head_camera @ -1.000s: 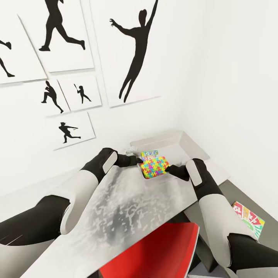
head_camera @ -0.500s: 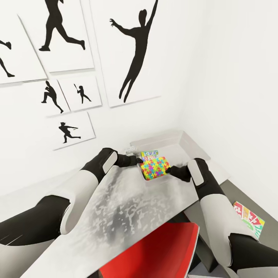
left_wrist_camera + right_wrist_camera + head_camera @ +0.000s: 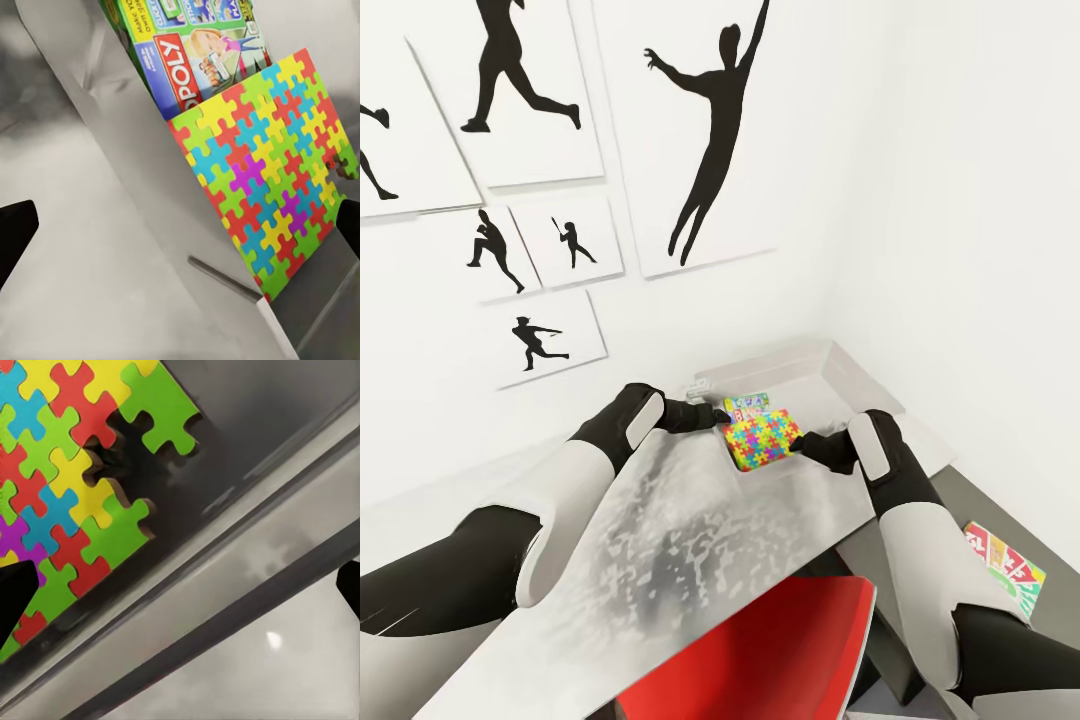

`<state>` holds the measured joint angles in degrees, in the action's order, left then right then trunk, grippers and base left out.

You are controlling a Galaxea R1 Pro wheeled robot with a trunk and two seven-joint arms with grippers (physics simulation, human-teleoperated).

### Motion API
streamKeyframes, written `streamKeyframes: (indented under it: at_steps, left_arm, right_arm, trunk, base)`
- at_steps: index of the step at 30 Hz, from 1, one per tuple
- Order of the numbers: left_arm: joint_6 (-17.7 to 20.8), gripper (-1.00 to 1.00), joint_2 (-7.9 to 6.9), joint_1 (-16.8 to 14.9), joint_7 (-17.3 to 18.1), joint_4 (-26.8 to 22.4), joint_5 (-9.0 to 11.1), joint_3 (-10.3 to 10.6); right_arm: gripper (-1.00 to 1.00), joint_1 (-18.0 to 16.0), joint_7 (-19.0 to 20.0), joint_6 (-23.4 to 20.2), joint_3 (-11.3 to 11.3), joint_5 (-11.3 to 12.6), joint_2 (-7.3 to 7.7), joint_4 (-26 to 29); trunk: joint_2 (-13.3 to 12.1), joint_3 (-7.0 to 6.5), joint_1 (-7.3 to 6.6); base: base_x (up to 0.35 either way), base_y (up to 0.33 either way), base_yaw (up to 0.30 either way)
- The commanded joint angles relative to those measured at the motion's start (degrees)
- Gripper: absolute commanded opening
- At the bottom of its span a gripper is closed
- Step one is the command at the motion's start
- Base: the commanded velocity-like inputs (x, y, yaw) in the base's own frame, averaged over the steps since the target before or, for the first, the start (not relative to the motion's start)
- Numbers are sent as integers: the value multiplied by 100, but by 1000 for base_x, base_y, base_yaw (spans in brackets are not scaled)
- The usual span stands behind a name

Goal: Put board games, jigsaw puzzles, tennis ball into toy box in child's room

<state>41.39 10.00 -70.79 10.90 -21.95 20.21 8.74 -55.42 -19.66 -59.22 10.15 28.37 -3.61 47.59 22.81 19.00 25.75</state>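
Head view: the table [image 3: 690, 540], with its pale mottled top, is carrying the toy box [image 3: 840, 365] at its far corner, below the wall of silhouette posters [image 3: 700, 130]. Compared with one second ago, the jigsaw puzzle [image 3: 760, 438] is sitting slightly deeper past the box's near rim, and the right gripper [image 3: 807, 447] is staying beside the puzzle's edge; the puzzle is judged to be settling inside the box, so this item is nearly delivered. The left gripper [image 3: 712, 415] is hovering at the near rim beside the puzzle. In both wrist views the fingertips are standing wide apart at the frame edges, gripping nothing. Behind the puzzle, a board game [image 3: 199, 52] is already lying in the box; its lid is reading "POLY" in white on red, with "Make Yo…" partly legible above. A further game box [image 3: 1005, 570] is lying on the dark table section, well apart; its lettering is too small to read.
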Motion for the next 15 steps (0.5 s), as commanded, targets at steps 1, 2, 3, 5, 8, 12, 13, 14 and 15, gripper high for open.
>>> streamKeyframes:
  at_steps: [1,2,3,5,8,12,13,14,15]
  left_arm:
    - [18,100,0,-5,17,-2,-17,7]
    - [18,100,0,-5,17,-2,-17,8]
    - [18,100,0,-6,17,-2,-17,9]
    - [18,100,0,-6,18,-2,-17,11]
    - [18,100,0,-5,18,-2,-17,13]
    - [22,100,0,-5,16,-2,-17,14]
    - [25,100,0,-5,16,-2,-17,14]
    - [26,100,0,-5,17,-2,-17,14]
    - [29,100,0,-5,17,-2,-17,14]
  right_arm:
    - [100,-4,-60,-19,16,46,-6,5]
    - [100,-4,-58,-19,17,46,-7,5]
    - [100,-4,-57,-19,16,46,-7,5]
    - [100,-4,-56,-19,15,46,-7,5]
    - [100,-4,-55,-19,14,46,-18,5]
    - [100,-4,-55,-19,14,46,-36,5]
    - [100,-4,-55,-19,14,46,-38,5]
    - [100,-4,-55,-19,14,46,-39,5]
    - [100,-4,-55,-19,14,46,-41,5]
  trunk:
    - [11,11,3]
    - [11,11,3]
    - [11,11,3]
    - [11,11,3]
    - [11,11,3]
    - [11,11,3]
    - [11,11,3]
    - [11,11,3]
    - [11,11,3]
  base:
    - [0,0,0]
    - [0,0,0]
    - [0,0,0]
    - [0,0,0]
    - [0,0,0]
    - [0,0,0]
    - [0,0,0]
    - [0,0,0]
    - [0,0,0]
